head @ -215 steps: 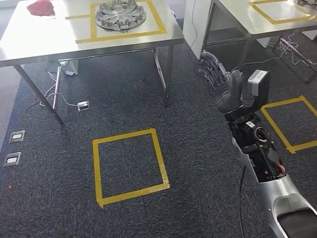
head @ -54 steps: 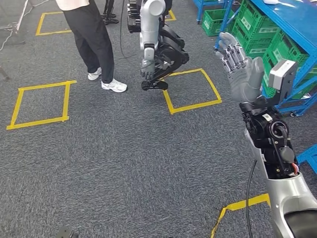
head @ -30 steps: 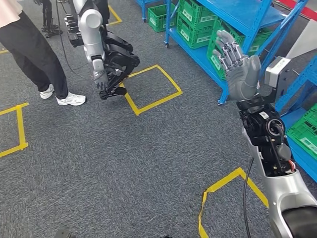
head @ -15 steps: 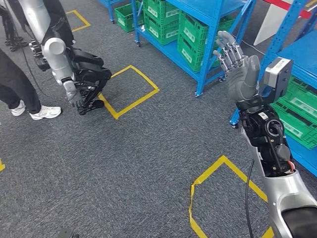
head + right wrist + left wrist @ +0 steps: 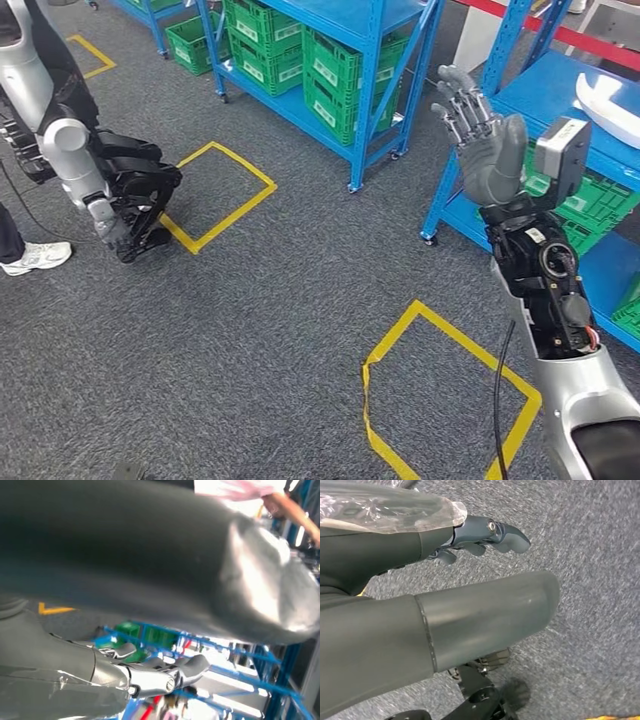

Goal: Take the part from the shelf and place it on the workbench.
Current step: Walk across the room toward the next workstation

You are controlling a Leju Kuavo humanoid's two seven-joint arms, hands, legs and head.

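Right hand (image 5: 483, 140) raised, fingers spread, holding nothing. Left hand (image 5: 433, 625) hanging over carpet, fingers loosely extended, holding nothing. White part (image 5: 607, 105) lying on blue shelf (image 5: 528, 95), just ahead. Grasp and carry to workbench left.

The left hand (image 5: 444, 605) hangs over grey carpet (image 5: 591, 570), its thick grey thumb (image 5: 486, 617) stretched out straight and its darker fingers (image 5: 501, 532) extended apart from it, holding nothing.
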